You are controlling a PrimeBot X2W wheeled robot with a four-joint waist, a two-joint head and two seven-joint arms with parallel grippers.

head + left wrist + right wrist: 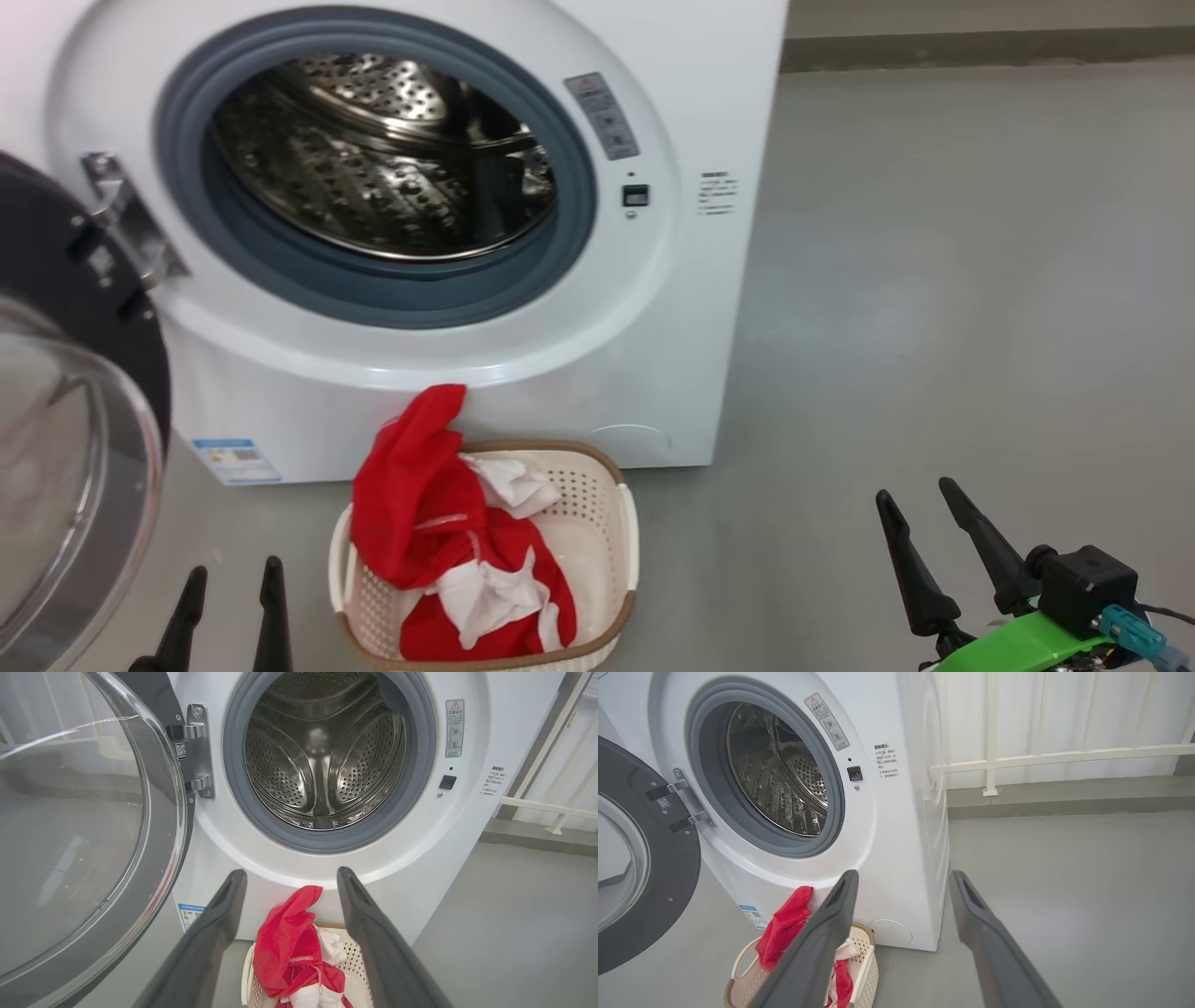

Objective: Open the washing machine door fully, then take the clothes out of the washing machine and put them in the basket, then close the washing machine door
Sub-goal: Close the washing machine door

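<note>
The washing machine (pixel 523 317) stands white in front of me, its steel drum (pixel 383 154) bare inside. Its door (pixel 65 439) hangs swung wide open at the left, glass bowl toward me. Red and white clothes (pixel 448 551) lie heaped in the cream basket (pixel 625 523) on the floor just before the washer, one red piece leaning up against the front panel. My left gripper (pixel 233 583) is open at the lower left, beside the basket, holding nothing. Open and free as well, my right gripper (pixel 920 499) is at the lower right. The left wrist view looks into the drum (pixel 322 756) over the clothes (pixel 289 947).
Grey floor (pixel 934 327) spreads to the right of the washer. A white railing (pixel 1064 756) with a low kerb runs behind it. The open door (pixel 84 826) fills the space left of the basket. A blue sticker (pixel 235 460) marks the washer's lower left front.
</note>
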